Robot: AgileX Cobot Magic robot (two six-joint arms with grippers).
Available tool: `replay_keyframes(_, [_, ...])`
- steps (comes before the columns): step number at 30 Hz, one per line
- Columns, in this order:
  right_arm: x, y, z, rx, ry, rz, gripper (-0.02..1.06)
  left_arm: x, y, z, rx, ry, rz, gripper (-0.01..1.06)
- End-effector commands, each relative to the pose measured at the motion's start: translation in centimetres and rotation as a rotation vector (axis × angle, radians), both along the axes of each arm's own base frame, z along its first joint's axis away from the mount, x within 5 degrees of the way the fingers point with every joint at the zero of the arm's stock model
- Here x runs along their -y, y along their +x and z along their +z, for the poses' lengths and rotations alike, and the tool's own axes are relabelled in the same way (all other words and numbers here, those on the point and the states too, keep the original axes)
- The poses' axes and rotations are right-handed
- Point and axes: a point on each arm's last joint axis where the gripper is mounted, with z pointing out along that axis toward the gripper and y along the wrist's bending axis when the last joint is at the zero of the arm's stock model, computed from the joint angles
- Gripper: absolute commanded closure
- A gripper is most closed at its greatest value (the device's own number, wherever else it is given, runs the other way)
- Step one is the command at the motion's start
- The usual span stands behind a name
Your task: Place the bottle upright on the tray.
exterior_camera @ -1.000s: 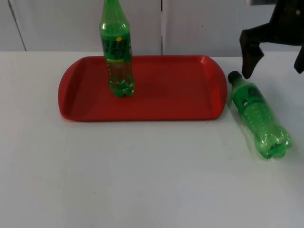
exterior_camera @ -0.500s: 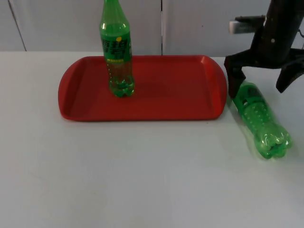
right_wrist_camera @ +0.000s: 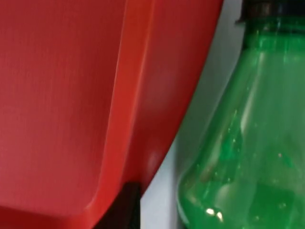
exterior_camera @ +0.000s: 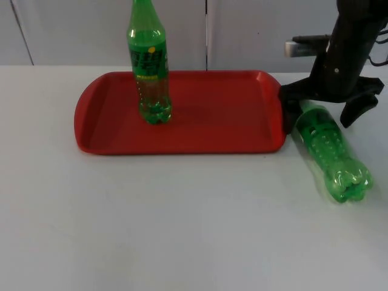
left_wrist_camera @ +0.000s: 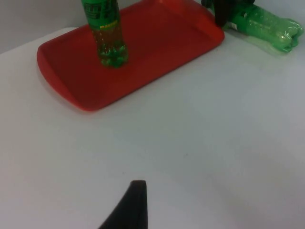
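White table top [exterior_camera: 182,230] ending at a grey partition wall [exterior_camera: 73,30]: I am working here with two arms, and one green bottle [exterior_camera: 150,66] is already standing upright in the red tray [exterior_camera: 212,130], towards its left half. The second bottle [exterior_camera: 330,148], the one left to place, is lying on its side on the table just beside the tray's right end, cap pointing towards the wall and base towards the table's front. My right claw [exterior_camera: 321,112] is hanging over its neck end with the fingers spread apart, one finger [exterior_camera: 290,109] standing between the tray's rim and the bottle, the other [exterior_camera: 351,112] on the bottle's far side; nothing is being held. In the right wrist view the tray's rim [right_wrist_camera: 143,95] and the lying bottle's shoulder [right_wrist_camera: 238,157] are sitting close together with a thin strip of table between them. I am judging the task about half done: gripping, lifting, turning upright and setting down are all left. The tray's raised edge, so near the inner finger, is what could get in the way of closing. My left arm is waiting well back from the tray, its fingertip [left_wrist_camera: 131,207] over bare table; whether that claw is apart or together I cannot tell.
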Motion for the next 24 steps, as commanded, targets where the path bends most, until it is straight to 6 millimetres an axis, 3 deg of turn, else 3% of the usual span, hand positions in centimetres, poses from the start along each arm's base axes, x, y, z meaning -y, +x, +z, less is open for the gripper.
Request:
replay_keyframes(1, [0.0,0.2,0.1,0.015,0.011,0.004,0.01,0.0,0.0,-0.1,0.002,-0.008,-0.001,0.0])
replay_keyframes(9, [1.0,0.4,-0.9,-0.031,0.051,-0.042,0.05,0.0,0.0,-0.1,0.002,-0.008,-0.001,0.0])
replay_keyframes(16, [1.1,0.1,-3.2,-0.097,0.031,-0.042,0.05,0.0,0.0,-0.1,0.002,-0.008,-0.001,0.0])
replay_keyframes(24, [1.1,0.0,-3.5,-0.11,0.028,-0.042,0.07,0.0,0.0,-0.1,0.002,-0.008,-0.001,0.0])
